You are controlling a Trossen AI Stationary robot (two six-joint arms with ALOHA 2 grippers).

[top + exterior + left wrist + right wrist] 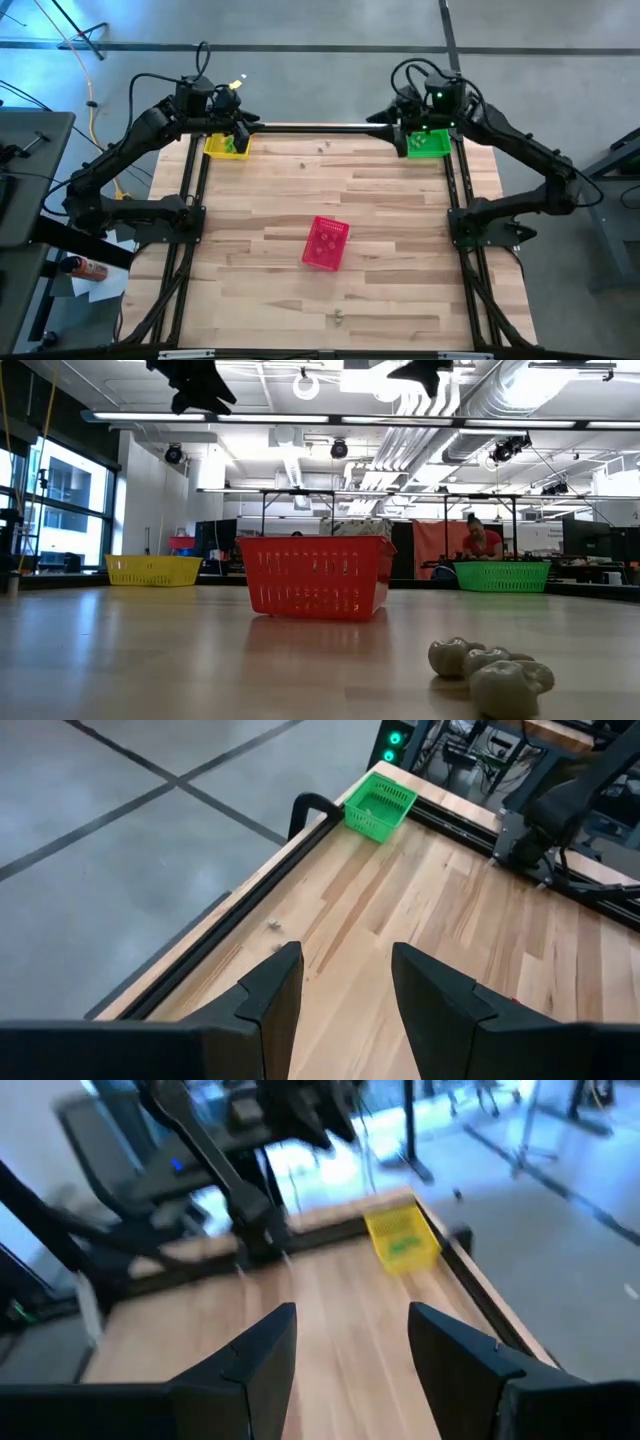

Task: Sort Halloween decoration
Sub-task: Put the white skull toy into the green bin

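Observation:
A small clump of pale trinkets point(490, 672) lies on the wooden table near its front edge point(338, 318). More tiny trinkets lie by the far rail point(325, 146). A red mesh basket point(325, 242) stands mid-table. The yellow basket point(225, 146) sits at the far left corner with green bits point(400, 1245) inside, and the green basket point(428, 144) sits at the far right corner. My left gripper point(345, 985) point(245, 124) hovers open, high beside the yellow basket. My right gripper point(350, 1345) point(385, 118) hovers open, high beside the green basket. Neither holds anything.
A black rail point(320, 127) runs along the table's far edge, and black frame bars point(190, 200) run down both sides. Bare wood lies between the red basket and the far baskets. A person point(482, 540) sits in the room beyond the table.

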